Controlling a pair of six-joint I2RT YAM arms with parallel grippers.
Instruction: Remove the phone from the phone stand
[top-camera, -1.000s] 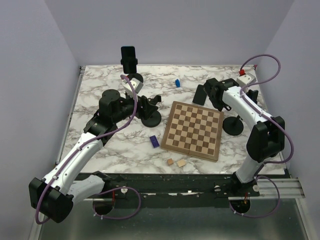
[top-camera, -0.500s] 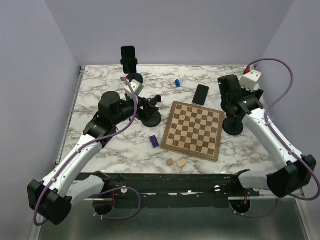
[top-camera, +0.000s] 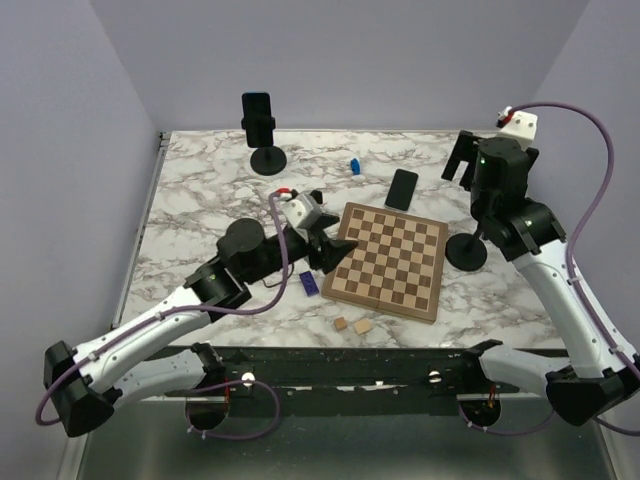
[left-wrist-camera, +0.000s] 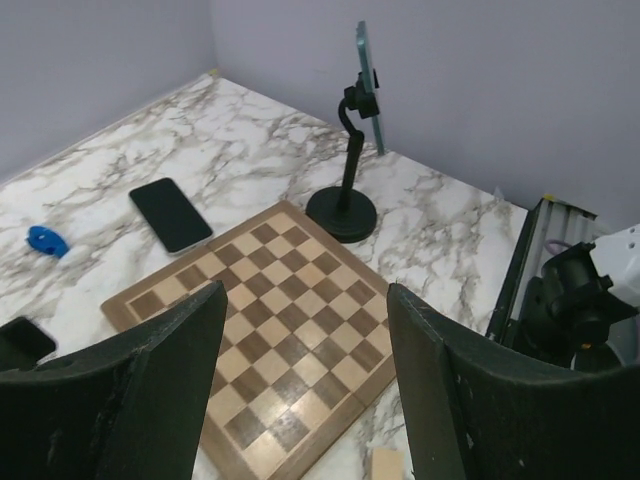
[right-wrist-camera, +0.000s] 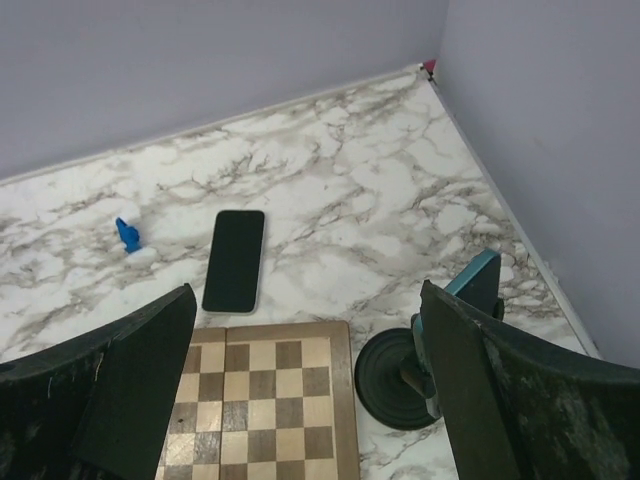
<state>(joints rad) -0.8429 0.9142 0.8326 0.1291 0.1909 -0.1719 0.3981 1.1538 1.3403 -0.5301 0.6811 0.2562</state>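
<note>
Black phone lying flat, well below spread right end effector

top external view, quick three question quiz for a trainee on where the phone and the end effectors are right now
1. Multiple choice: where is the flat black smartphone?
A) lying on the white marble table, just beyond the brown wooden chessboard
B) lying on top of the chessboard
C) hanging off the table edge
2. True or false: the left end effector and the right end effector are both open and empty.
3. Fill in: in the top view, the small blue plastic piece lies to the ____ of that smartphone.
Key: 1 A; 2 true; 3 left.
</note>
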